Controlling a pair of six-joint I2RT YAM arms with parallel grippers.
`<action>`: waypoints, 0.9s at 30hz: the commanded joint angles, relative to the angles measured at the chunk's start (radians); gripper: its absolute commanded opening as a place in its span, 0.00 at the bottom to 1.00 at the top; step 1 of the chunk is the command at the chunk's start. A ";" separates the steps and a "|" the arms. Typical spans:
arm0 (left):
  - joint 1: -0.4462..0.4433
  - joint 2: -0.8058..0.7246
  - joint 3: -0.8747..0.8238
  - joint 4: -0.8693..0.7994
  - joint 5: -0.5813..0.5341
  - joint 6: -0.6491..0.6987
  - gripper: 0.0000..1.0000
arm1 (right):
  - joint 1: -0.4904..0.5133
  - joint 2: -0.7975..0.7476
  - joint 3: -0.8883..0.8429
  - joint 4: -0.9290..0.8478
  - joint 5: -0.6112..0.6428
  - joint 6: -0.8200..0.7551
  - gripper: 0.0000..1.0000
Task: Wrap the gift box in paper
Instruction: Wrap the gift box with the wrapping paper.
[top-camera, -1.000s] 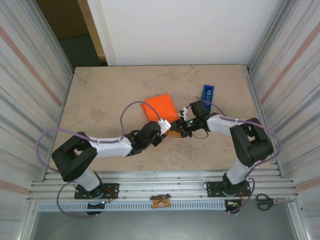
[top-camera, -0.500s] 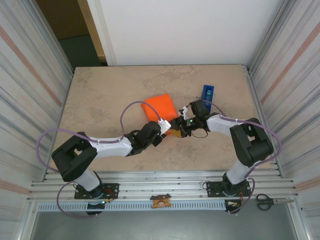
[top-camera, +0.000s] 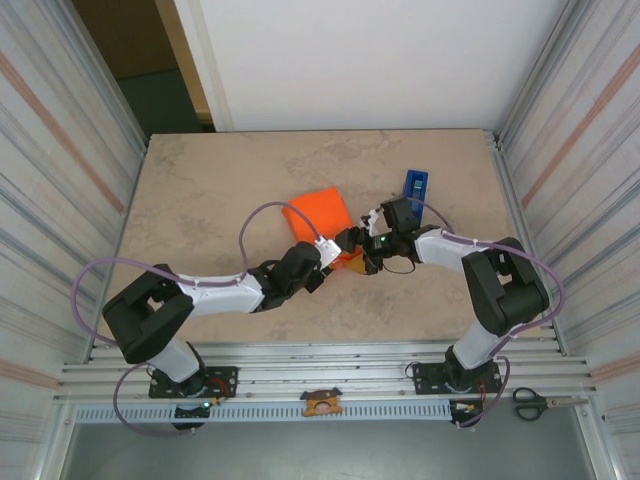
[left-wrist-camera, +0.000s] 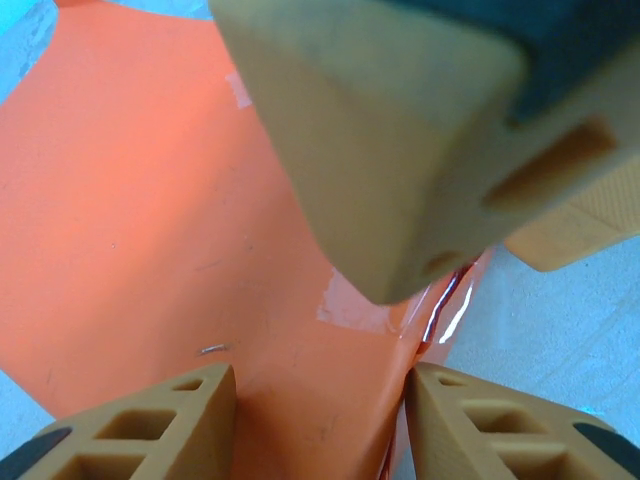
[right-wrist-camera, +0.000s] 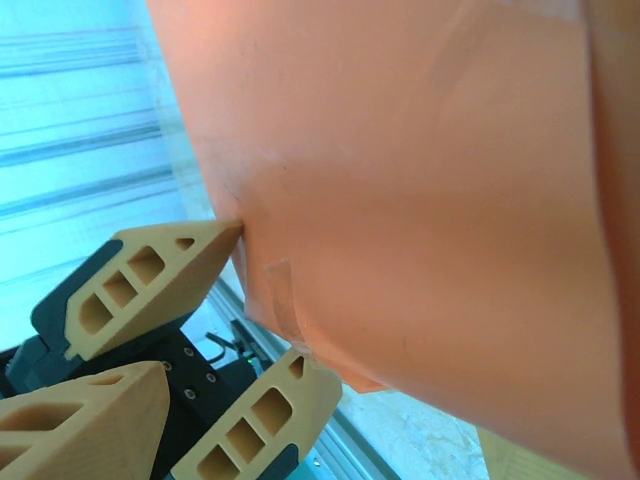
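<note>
The paper (top-camera: 318, 213) is wrapped round into an orange parcel, tilted up off the table. Clear tape patches (left-wrist-camera: 352, 305) hold its folds. The gift box itself is hidden inside the paper. My left gripper (top-camera: 337, 256) is shut on the parcel's near corner, with orange paper pressed between its fingers (left-wrist-camera: 160, 415). In the right wrist view those same left fingers (right-wrist-camera: 150, 275) clamp the taped edge (right-wrist-camera: 282, 292). My right gripper (top-camera: 358, 248) is at the parcel's right side with its jaws spread wide, open. One of its fingers (left-wrist-camera: 380, 150) hangs just above the paper.
A narrow blue tape dispenser (top-camera: 414, 186) stands behind the right gripper. Scissors (top-camera: 530, 403) lie beyond the rail at the near right. The marble tabletop (top-camera: 200, 200) is bounded by corrugated side walls (top-camera: 60, 150).
The right gripper's jaws have spread apart and come off the parcel. The left gripper and the parcel have stayed where they were.
</note>
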 joint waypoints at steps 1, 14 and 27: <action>-0.002 0.063 -0.054 -0.195 0.067 -0.033 0.47 | 0.022 -0.056 0.000 0.039 -0.016 0.033 0.82; -0.002 0.062 -0.053 -0.198 0.069 -0.031 0.47 | 0.031 -0.160 -0.076 -0.119 0.118 -0.023 0.09; -0.002 0.066 -0.051 -0.199 0.072 -0.028 0.47 | 0.106 -0.062 -0.010 -0.011 0.240 0.059 0.00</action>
